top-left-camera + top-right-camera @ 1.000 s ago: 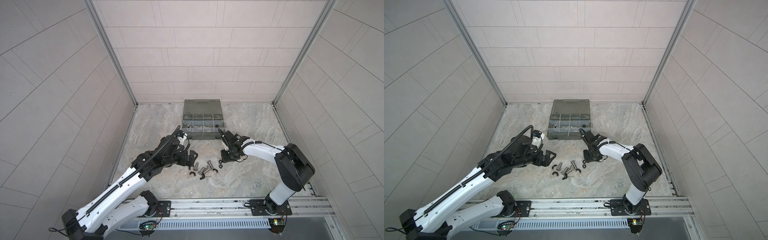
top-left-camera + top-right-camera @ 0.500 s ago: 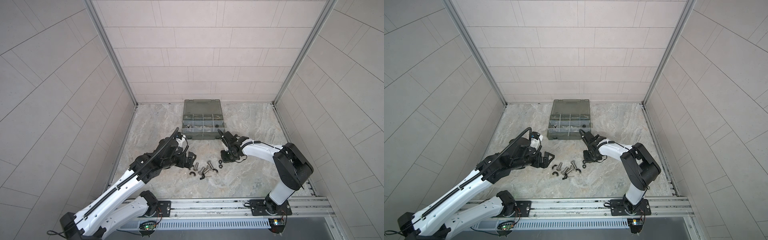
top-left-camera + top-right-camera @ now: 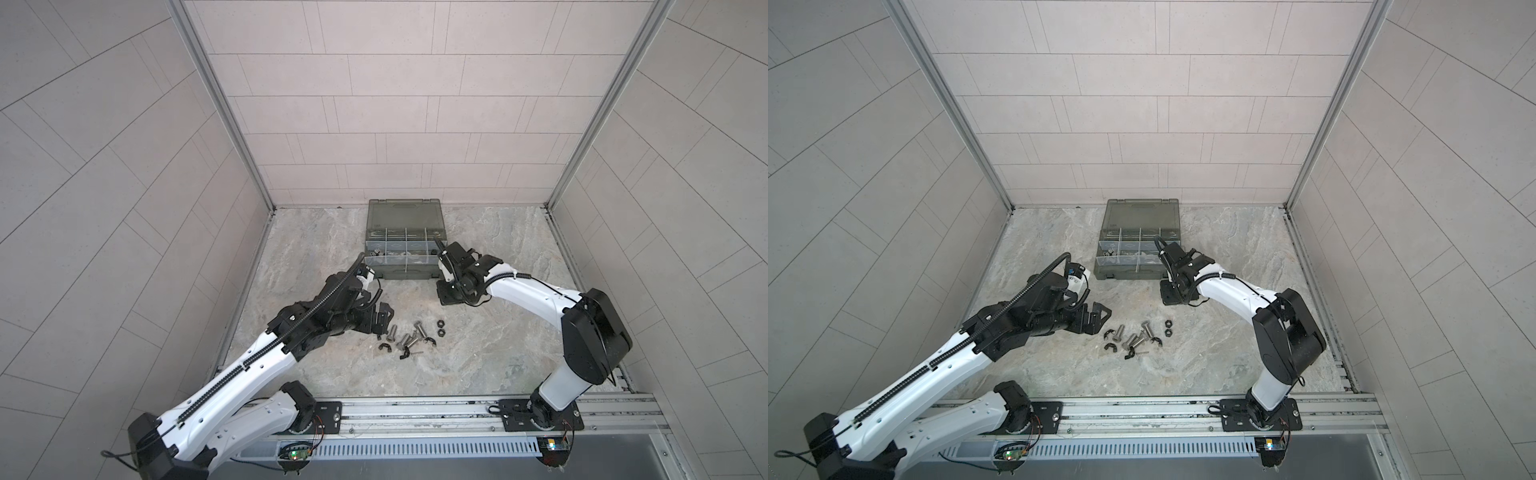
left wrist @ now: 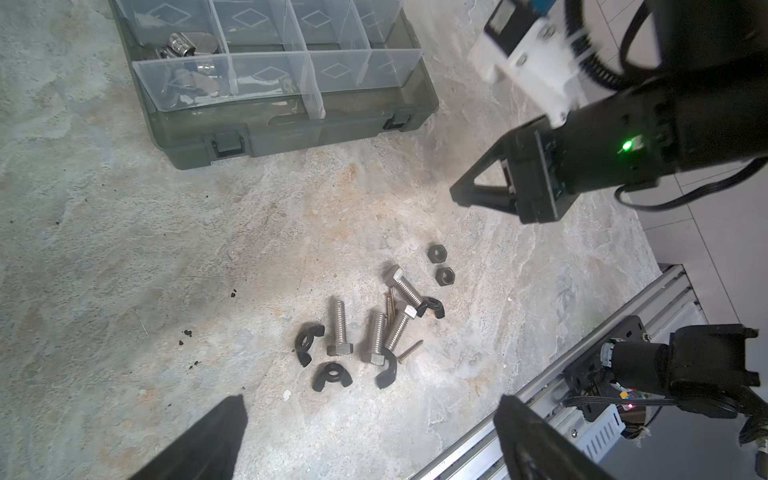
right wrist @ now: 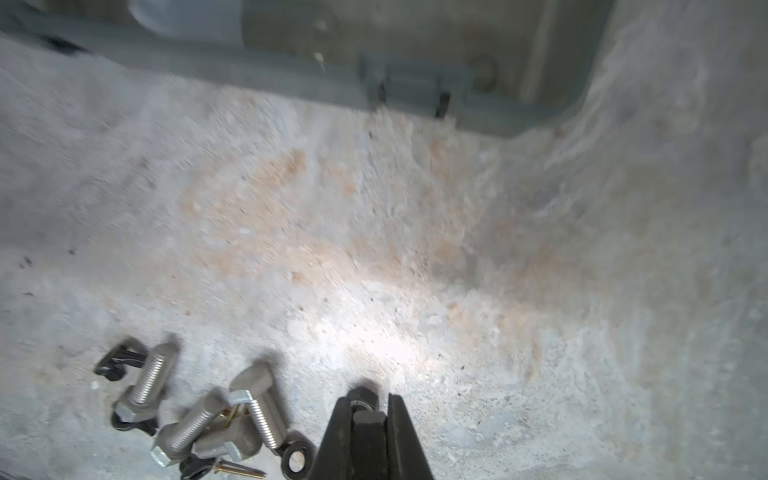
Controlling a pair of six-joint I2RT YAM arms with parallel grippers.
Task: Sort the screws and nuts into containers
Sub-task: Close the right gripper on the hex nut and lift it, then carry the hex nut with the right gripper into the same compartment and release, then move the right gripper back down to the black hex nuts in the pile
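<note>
While the right gripper (image 4: 456, 193) pinches a black nut (image 5: 366, 416), left gripper (image 4: 372, 405) spread wide, screws (image 4: 338, 328) just beside.

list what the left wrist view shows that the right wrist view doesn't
Only the left wrist view: the dark grey-green plastic organiser case's open compartments with silver winged nuts inside, two black hexagonal nuts on the marbled stone table, the open left gripper, and the right gripper from outside.
Only the right wrist view: the right gripper's jaws closed on a small dark piece, too blurred to name.
Both: the short silver metal bolts, black hooked pieces, a thin brass screw, the case's front latch and the table.
</note>
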